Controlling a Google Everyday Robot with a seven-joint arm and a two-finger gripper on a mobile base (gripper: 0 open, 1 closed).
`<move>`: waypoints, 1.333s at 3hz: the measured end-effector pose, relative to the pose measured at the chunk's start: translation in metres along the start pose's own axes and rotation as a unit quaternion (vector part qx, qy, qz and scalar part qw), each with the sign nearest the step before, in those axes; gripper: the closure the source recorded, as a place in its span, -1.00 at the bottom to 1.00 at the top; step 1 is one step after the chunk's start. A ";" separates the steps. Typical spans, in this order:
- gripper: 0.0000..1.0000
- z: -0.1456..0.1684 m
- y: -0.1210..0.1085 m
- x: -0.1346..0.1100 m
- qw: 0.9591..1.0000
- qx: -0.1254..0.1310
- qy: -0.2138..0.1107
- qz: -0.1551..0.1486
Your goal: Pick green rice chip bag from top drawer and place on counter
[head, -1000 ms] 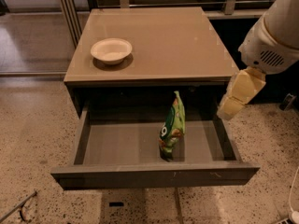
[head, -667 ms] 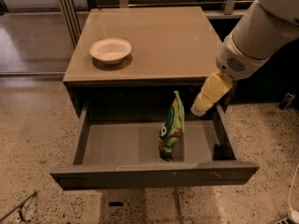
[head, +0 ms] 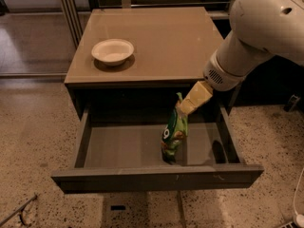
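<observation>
Speckled terrazzo floor lies around the open top drawer. Over its right half, the gripper meets the top of the green rice chip bag; whether it grasps cannot be told. The bag stands upright mid-drawer. A white bowl sits near the counter's left edge.

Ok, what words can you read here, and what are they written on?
On the bag: big white letters on green, too blurred to read.
On the bowl, the counter and the drawer: no words, numbers or signs.
On the gripper, which is at the top of the bag over the drawer: no label shows.
</observation>
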State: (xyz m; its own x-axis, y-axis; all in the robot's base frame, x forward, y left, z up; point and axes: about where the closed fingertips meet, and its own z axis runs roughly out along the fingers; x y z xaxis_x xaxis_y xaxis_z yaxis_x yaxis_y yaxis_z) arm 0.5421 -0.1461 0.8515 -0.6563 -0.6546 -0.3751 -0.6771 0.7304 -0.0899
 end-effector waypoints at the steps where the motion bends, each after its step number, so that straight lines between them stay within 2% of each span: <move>1: -1.00 0.000 0.000 0.000 1.000 0.000 0.000 0.000; 2: -1.00 0.019 0.003 0.010 1.000 0.001 0.011 0.007; 4: -1.00 0.066 0.031 0.032 0.998 -0.024 0.049 0.026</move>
State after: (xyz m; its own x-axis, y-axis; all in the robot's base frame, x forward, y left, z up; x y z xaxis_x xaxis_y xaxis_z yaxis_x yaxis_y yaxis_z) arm 0.5218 -0.1311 0.7758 -0.7188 -0.6336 -0.2861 -0.6548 0.7553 -0.0276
